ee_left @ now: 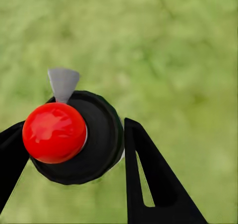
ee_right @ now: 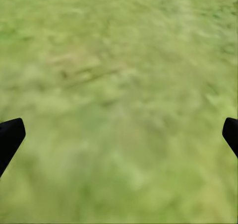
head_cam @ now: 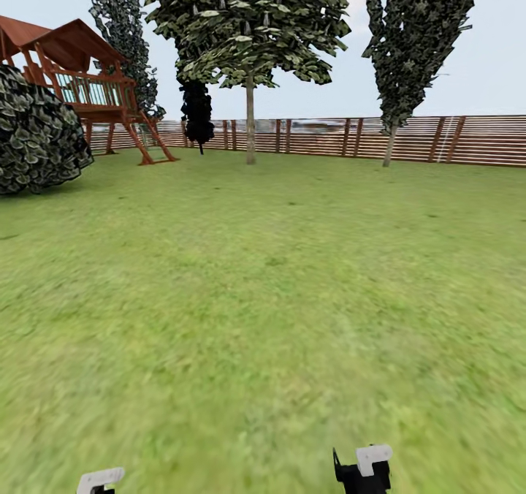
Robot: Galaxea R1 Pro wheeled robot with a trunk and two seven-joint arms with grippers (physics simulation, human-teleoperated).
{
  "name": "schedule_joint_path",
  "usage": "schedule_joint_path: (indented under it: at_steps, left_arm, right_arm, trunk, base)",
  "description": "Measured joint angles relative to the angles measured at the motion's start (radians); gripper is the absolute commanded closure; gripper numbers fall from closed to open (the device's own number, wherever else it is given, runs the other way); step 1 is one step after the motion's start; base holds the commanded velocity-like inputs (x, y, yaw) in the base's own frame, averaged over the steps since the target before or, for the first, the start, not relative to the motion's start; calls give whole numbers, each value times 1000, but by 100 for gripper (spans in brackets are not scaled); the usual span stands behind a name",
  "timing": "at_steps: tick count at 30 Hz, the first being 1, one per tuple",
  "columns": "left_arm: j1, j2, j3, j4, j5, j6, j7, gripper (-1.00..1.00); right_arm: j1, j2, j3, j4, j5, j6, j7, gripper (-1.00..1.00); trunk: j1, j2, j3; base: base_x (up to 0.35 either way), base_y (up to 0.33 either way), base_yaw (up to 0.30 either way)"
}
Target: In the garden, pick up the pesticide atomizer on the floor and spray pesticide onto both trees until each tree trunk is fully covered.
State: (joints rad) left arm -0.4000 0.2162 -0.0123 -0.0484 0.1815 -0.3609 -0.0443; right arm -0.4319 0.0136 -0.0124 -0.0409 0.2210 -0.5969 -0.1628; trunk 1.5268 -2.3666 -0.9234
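We're on the lawn (head_cam: pixel 277 297) of the garden, looking across grass to the slatted wooden fence (head_cam: pixel 409 139) at 12 o'clock. One broad-crowned tree (head_cam: pixel 248 33) stands w/ its bare grey-brown trunk (head_cam: pixel 250 125) just in front of the fence, approx 12 o'clock, a touch toward 11. A second, narrower tree (head_cam: pixel 416 33) w/ a thin leaning trunk (head_cam: pixel 390 147) sits toward 1 o'clock, also at the fence line. We can't tell if that one is the other task tree. A dark, narrow tree (head_cam: pixel 197 114) stands beside the broad one at 11 o'clock. Further round, at 10 o'clock, there's a red wooden play structure (head_cam: pixel 80 77) and a big rounded shrub (head_cam: pixel 36 136) in front of it.

Our left gripper (ee_left: pixel 74 149) is closed around the pesticide atomizer (ee_left: pixel 79 139): left wrist cam shows its red round cap and black body clamped btw the black fingers (ee_left: pixel 148 179), grey nozzle tab sticking out over the grass. The gripper's white tip peeks in at 7 o'clock in the head view.

Our right gripper (ee_right: pixel 119 134) is spread wide, nothing in it; fingertips (ee_right: pixel 10 134) show at both edges of the right wrist cam, grass underneath.
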Motion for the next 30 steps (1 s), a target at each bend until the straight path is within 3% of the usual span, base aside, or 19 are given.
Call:
schedule_joint_path:
  at_steps: [30]
  left_arm:
    - [0, 0, 0, 0, 0, 2, 0, 100]
  right_arm:
    - [0, 0, 0, 0, 0, 0, 0, -100]
  trunk:
    - [0, 0, 0]
  base:
    - [336, 74, 0]
